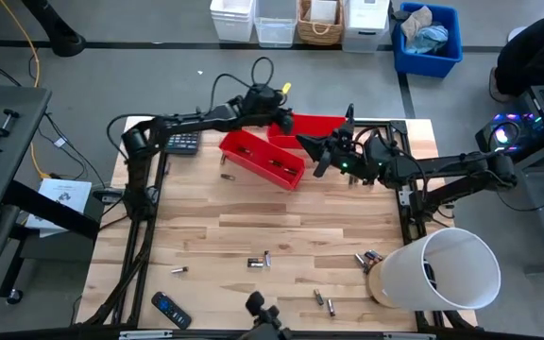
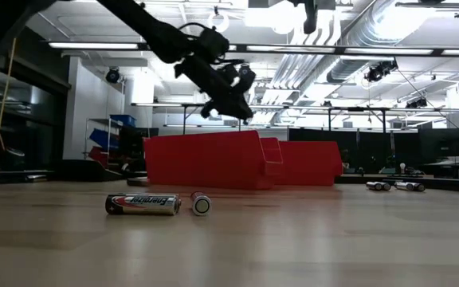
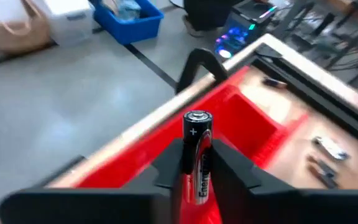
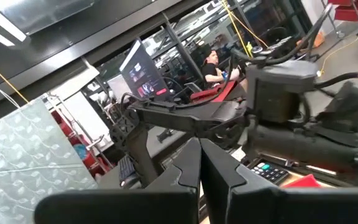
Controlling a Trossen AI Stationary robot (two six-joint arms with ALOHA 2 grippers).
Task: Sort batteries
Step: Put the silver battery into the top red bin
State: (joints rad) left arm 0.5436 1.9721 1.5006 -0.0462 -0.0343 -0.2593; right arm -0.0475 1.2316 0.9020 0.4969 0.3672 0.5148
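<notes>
Left gripper holds one battery above the red bins; right gripper waits beside them with its fingers pressed together.

The wooden worktop carries a white bucket standing upright at the near right corner. Two red bins stand at the far side: the front bin is turned at an angle and the back bin touches it. The left gripper is over the place where they meet, closed on the AA battery, whose plus end points away from the wrist. The right gripper hangs just beside the front bin's right end. A calculator lies left of the bins and a remote control at the near edge. Loose batteries are scattered on the near half of the worktop, some close to the bucket.
</notes>
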